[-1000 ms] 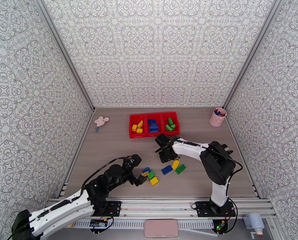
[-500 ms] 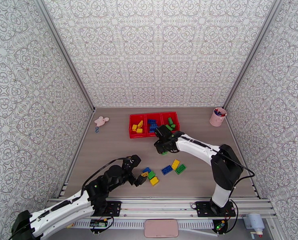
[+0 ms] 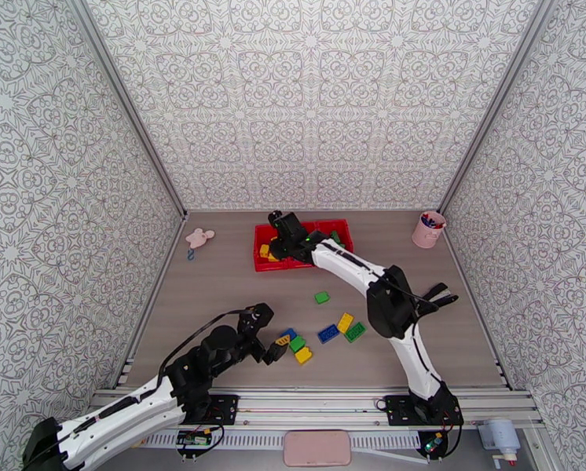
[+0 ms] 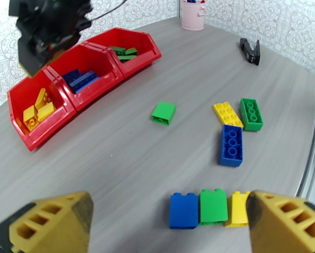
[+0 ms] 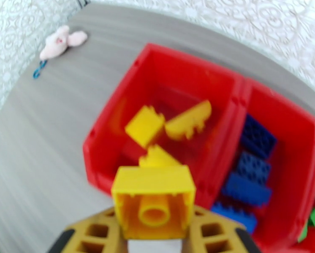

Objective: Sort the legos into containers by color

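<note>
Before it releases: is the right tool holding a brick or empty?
Holding: the right tool is shut on a small yellow plastic brick, its hollow underside facing the wrist camera, above the red plastic tray.

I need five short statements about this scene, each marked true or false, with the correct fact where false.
1. The right fingers hold a yellow brick above the yellow compartment of the red tray. True.
2. The left fingers are shut on a brick. False: they stand open and empty.
3. One green brick lies alone on the table. True.
4. The pink cup stands inside the tray. False: it stands on the table.
5. The middle compartment is empty. False: it holds blue bricks.
</note>
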Robot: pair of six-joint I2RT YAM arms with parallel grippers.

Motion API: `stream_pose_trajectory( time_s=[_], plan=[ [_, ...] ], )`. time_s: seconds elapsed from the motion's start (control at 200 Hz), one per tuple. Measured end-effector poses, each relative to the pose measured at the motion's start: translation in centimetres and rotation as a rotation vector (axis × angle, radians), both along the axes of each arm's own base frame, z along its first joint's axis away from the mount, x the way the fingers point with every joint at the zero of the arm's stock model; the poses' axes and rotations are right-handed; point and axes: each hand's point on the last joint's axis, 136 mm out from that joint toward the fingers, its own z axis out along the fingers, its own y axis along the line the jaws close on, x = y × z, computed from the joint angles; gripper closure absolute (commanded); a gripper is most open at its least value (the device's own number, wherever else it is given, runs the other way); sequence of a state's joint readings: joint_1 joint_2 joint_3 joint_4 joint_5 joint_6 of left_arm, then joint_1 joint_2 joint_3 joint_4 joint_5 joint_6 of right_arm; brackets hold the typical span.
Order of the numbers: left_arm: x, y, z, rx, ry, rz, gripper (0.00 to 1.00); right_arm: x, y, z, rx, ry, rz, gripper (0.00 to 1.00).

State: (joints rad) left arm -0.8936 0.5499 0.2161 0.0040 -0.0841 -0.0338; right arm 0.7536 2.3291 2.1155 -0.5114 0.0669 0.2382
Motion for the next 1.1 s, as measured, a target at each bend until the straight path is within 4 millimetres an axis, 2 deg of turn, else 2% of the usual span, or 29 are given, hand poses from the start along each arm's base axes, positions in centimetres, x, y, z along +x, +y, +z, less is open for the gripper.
stream_pose_trajectory(
  time_s=[0.15, 0.31, 0.51, 0.605, 0.765, 0.98, 1.1],
  plan=[
    [0.2, 0.3, 0.2, -0.004, -0.009, 0.016, 0.00, 2.2, 1.7, -1.2, 0.014, -0.028, -0.013, 0.69],
    [0.4, 0.6, 0.1, -0.003, -0.010, 0.031, 0.00, 3.6, 2.4, -2.0, 0.016, -0.040, -0.034, 0.65],
    [0.4, 0.9, 0.3, -0.014, -0.009, 0.039, 0.00, 3.7, 1.9, -2.5, -0.004, -0.031, -0.052, 0.35],
    [0.3, 1.1, 0.6, -0.026, -0.016, 0.044, 0.00, 3.5, 1.6, -2.7, -0.016, -0.026, -0.050, 0.27],
    [0.4, 1.4, 0.5, -0.022, -0.016, 0.053, 0.00, 1.0, -0.9, -2.5, -0.060, 0.006, -0.044, 0.21],
    [0.3, 1.4, 0.2, -0.009, -0.010, 0.049, 0.00, -4.4, -6.8, 0.6, -0.079, -0.020, -0.061, 0.14],
    [0.2, 1.3, -0.1, 0.011, -0.009, 0.034, 0.00, -7.1, -9.7, 0.4, -0.098, -0.006, -0.087, 0.11]
  ],
)
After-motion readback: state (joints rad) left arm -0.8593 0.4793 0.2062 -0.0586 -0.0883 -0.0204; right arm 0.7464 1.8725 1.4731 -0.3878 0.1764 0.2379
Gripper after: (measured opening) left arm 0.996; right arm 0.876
